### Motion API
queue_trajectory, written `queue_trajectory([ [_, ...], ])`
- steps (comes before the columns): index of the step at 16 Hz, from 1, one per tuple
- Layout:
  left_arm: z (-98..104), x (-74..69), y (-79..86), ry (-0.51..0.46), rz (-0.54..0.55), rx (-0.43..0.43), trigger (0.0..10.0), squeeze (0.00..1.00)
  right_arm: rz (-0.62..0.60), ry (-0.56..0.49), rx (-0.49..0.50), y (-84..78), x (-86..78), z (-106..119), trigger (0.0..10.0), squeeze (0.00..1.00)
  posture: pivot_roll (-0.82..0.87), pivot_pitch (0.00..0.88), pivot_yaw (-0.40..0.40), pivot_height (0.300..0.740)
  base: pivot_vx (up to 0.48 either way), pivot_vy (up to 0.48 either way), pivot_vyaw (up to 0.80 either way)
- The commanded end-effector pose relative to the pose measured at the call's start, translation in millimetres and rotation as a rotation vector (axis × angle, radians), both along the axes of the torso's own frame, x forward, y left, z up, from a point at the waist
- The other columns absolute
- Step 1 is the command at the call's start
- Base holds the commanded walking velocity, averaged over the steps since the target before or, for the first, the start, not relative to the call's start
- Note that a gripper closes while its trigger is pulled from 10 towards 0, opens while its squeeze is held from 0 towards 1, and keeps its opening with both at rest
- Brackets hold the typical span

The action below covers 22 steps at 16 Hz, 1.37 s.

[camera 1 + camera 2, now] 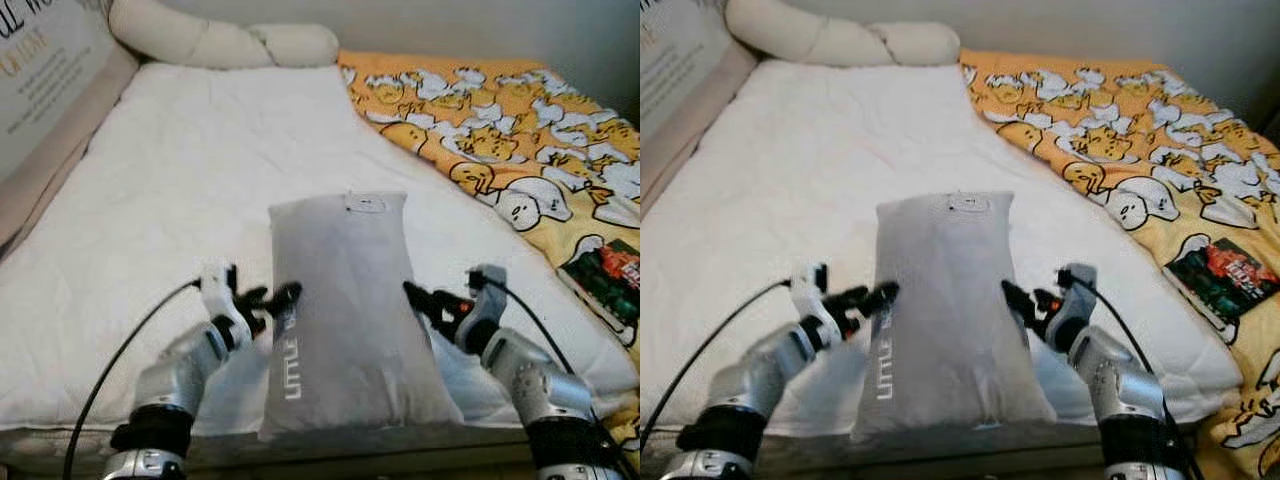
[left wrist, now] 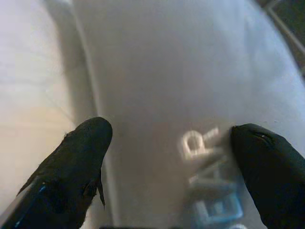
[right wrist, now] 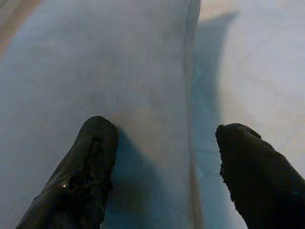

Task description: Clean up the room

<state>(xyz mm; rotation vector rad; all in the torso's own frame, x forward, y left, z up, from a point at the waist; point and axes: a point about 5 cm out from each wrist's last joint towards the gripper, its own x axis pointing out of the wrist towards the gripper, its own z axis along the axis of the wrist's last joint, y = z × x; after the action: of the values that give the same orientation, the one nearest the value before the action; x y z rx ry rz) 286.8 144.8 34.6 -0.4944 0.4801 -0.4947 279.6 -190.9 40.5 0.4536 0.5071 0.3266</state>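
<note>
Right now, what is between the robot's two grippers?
A grey pillow lies on the white bed, with the left gripper and right gripper at its sides, seen in both eye views.

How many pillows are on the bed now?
2. The grey pillow lies at the near edge of the white mattress, between the left gripper and the right gripper. The cream knotted pillow lies at the far end.
</note>
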Motion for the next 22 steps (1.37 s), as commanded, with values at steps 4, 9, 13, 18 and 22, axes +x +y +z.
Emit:
queue_trajectory([
  [4,-10,2.1,-28.2,0.039,-0.123,0.023,9.0,0.00,0.058,0.067,-0.008,12.8,-2.6,-16,8.8,0.00,0.02,0.007,-0.046,0.740,0.000,0.000,0.00],
  [9,-9,6.7,-31.9,0.009,-0.123,0.015,0.0,0.00,0.071,0.099,-0.075,14.3,0.0,-22,0.0,0.00,0.02,0.000,-0.050,0.740,0.000,0.000,0.00],
  [13,-6,9.8,-36.4,-0.030,-0.135,0.035,0.0,0.00,0.005,0.111,-0.017,17.6,4.9,-21,0.0,0.00,0.03,0.000,-0.048,0.740,0.000,0.000,0.00],
  [18,-5,11.5,-35.5,-0.040,-0.128,0.054,0.0,0.00,-0.039,0.047,-0.136,18.9,10.1,-19,0.0,0.00,0.03,0.000,-0.042,0.740,0.000,0.000,0.00],
  [22,-3,12.3,-35.6,-0.057,-0.125,0.053,0.0,0.00,-0.012,0.003,-0.129,25.7,10.4,-14,0.0,0.00,0.03,0.000,-0.038,0.740,0.000,0.000,0.00],
])
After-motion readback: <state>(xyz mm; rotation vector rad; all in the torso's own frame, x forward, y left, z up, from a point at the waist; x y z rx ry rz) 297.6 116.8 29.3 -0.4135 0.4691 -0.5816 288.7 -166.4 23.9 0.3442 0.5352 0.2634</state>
